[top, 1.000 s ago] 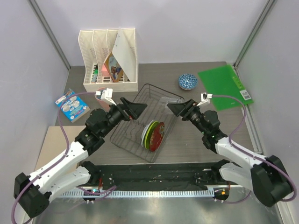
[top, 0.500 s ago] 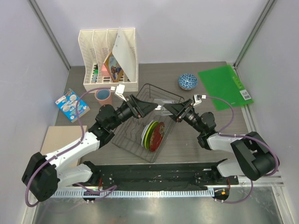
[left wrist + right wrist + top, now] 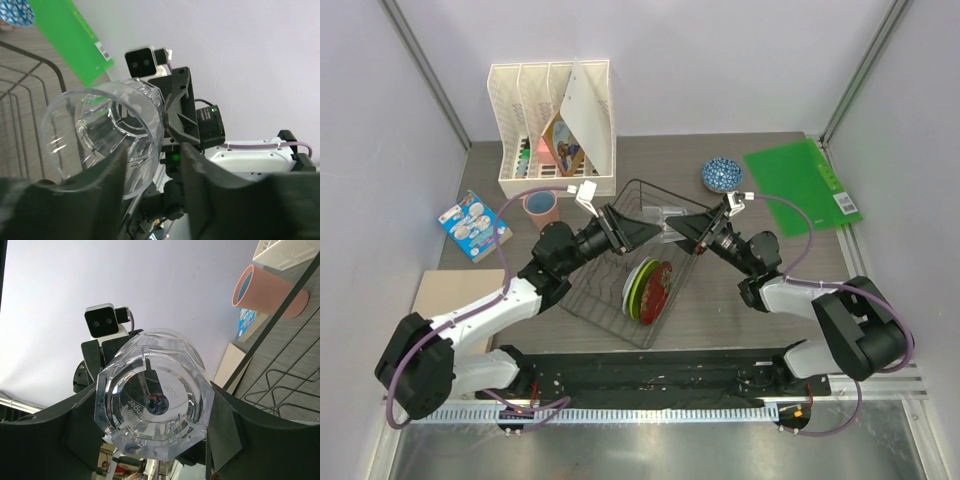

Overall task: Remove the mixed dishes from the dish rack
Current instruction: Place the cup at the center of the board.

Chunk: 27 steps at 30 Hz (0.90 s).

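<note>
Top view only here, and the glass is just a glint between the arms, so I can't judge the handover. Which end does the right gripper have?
Observer: The right gripper grips the clear glass tumbler at its thick faceted base, one finger on each side.
Operator: And the left one?
Observer: The left gripper straddles the open rim end, but a gap shows between the glass and one of its fingers, so I'd not release yet.

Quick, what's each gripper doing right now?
Left gripper: straddling rim of the clear glass tumbler, grip cannot be told.
Right gripper: shut on that tumbler's base.
</note>
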Available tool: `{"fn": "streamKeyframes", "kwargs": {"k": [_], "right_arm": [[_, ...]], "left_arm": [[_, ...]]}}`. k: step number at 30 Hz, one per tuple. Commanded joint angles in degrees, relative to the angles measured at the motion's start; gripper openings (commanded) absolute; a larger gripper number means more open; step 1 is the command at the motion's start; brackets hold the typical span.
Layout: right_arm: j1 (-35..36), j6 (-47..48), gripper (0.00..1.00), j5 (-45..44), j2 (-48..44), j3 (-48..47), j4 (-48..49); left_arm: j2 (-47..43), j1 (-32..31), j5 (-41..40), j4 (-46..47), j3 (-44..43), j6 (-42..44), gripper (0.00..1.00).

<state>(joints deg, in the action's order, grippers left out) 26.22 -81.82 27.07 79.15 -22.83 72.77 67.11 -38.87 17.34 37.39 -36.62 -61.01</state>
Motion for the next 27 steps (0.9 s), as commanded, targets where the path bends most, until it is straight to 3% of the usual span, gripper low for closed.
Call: {"fn": "streamKeyframes", "kwargs": {"k": [1,5,6,8,9,10,11,14,15,18,19,23,27], "right_arm": [[0.85,-2.38,0.01,4.57,1.7,-3.8,22.77],[1.12,-1.94,0.01,5.71,1.7,-3.71,22.76],[1.03,-1.68,0.09,5.8,1.36,-3.63,22.59],[0.94,-1.15,0.48,6.06,1.0,-3.36,21.02],[0.42,0.07,0.86,6.15,-0.39,-3.19,19.27],[0.15,1.21,0.99,6.07,-1.8,-3.1,13.33],[0.06,2.97,1.0,5.46,-3.38,-3.01,9.27],[-0.2,17.09,1.0,2.12,-13.65,-4.5,-15.22],[-0.03,25.66,1.0,-2.41,-16.98,-7.03,-30.87],[0.15,37.58,1.0,-15.49,-26.05,-13.09,-55.44],[0.06,42.57,1.0,-18.34,-28.68,-14.25,-59.11],[0.06,47.62,1.0,-26.62,-31.16,-17.51,-69.51],[0.06,46.84,1.0,-26.81,-31.61,-16.11,-71.02]], "left_arm": [[2.14,-0.15,3.57,4.19,-2.05,-1.21,0.38],[3.02,-0.06,5.51,4.89,-2.49,-1.48,0.07],[2.76,-0.06,5.51,4.63,-2.49,-1.48,0.0],[1.71,0.02,4.98,2.27,-2.66,-0.43,0.0],[0.84,-0.06,4.37,0.16,-2.93,0.54,0.0],[-1.52,0.11,2.89,-3.77,-4.67,1.85,0.0],[-2.85,0.11,1.57,-13.64,-6.17,6.47,0.0],[-7.69,0.11,-6.16,-30.74,-14.16,17.28,0.0],[-8.65,0.11,-8.79,-42.45,-16.44,20.03,0.0],[-10.24,0.2,-23.81,-61.21,-25.76,27.32,0.0],[-10.25,0.29,-27.24,-66.08,-30.04,28.4,0.0],[-7.27,0.55,-49.61,-85.08,-38.25,29.55,0.0],[-4.81,4.58,-56.63,-95.03,-39.76,28.67,0.0]]}}
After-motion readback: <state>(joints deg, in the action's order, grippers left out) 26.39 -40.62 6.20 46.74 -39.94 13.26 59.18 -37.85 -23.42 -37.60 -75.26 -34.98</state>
